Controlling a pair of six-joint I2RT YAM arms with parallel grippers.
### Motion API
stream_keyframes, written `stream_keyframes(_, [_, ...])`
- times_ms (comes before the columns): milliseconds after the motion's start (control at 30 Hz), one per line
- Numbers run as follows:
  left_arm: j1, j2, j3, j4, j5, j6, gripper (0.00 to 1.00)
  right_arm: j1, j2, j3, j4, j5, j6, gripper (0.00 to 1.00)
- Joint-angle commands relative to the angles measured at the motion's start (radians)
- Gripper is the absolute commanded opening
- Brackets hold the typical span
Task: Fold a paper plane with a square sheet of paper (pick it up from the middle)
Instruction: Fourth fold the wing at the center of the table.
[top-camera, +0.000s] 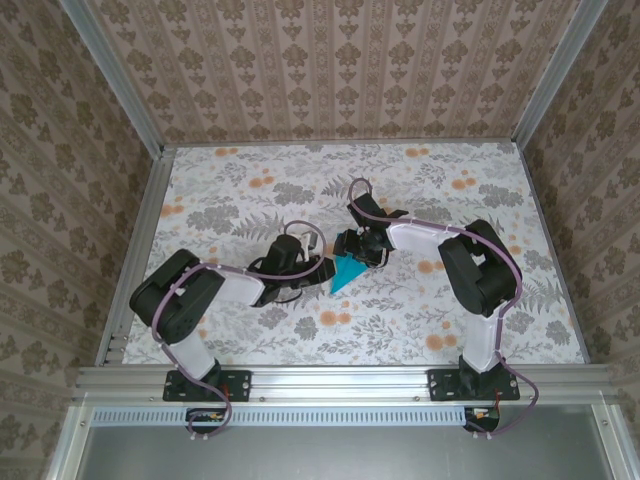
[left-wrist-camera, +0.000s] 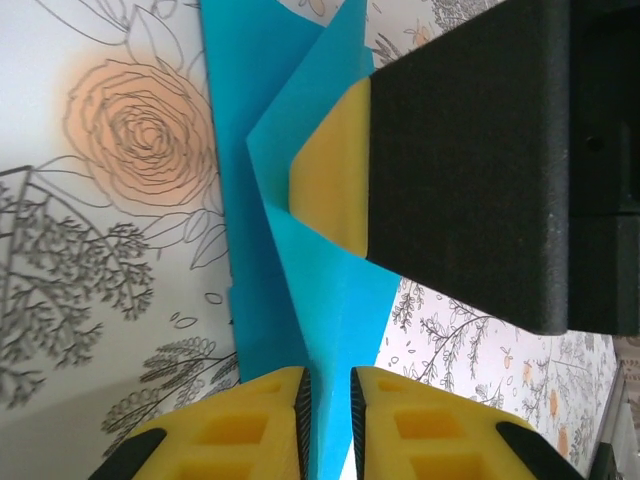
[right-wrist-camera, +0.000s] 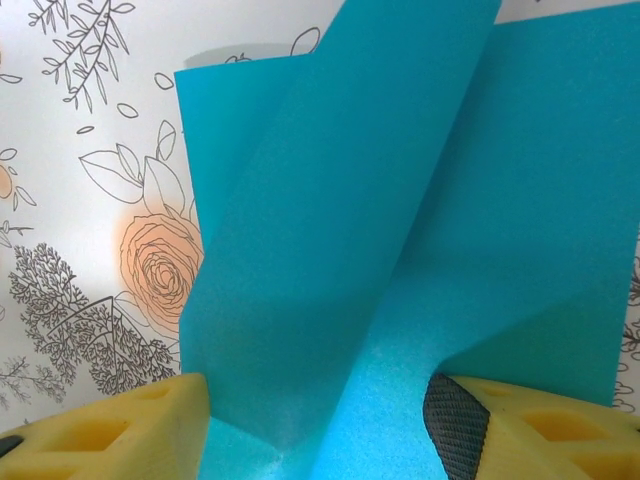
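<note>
Flowery table cover with grey leaves and orange roses. One big orange rose at nine o'clock, up close. Brown patterned walls from nine round to three. Shiny metal rail at six.

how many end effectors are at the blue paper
2. The left end effector is at the left edge of the teal paper, straddling a raised fold. The right end effector is at its upper edge, open across the sheet.
</note>
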Motion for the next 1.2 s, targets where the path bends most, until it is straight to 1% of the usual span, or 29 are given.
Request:
stream_keyframes(0, [-0.006,0.020,0.030,0.058,0.024,-0.021,0.18,-0.008,0.094,-0.042,-0.116,0.101,0.013,0.65])
stream_keyframes(233, [-0.009,0.027,0.034,0.056,-0.005,-0.023,0.13,-0.008,0.097,-0.042,-0.117,0.099,0.013,0.64])
stream_keyframes(300, [-0.010,0.016,0.026,0.051,-0.028,-0.020,0.12,-0.008,0.101,-0.041,-0.119,0.101,0.013,0.63])
stream_keyframes(400, [-0.015,-0.020,0.013,0.009,-0.084,-0.001,0.13,-0.008,0.101,-0.040,-0.121,0.103,0.013,0.62])
stream_keyframes(500, [-0.024,-0.046,0.000,-0.006,-0.106,0.008,0.15,-0.008,0.103,-0.041,-0.122,0.102,0.013,0.62])
stream_keyframes(700, [-0.027,-0.036,-0.015,0.091,-0.057,-0.012,0.17,-0.008,0.106,-0.039,-0.121,0.098,0.010,0.62])
stream_keyframes(800, [-0.028,0.000,0.002,0.109,-0.025,-0.022,0.15,-0.008,0.105,-0.038,-0.118,0.090,0.010,0.63])
stream_keyframes(967, [-0.027,0.035,0.018,0.101,-0.012,-0.031,0.12,-0.009,0.106,-0.038,-0.111,0.070,0.015,0.64])
stream_keyframes(1167, [-0.024,0.052,0.024,0.091,-0.015,-0.040,0.11,-0.009,0.108,-0.036,-0.105,0.054,0.018,0.64])
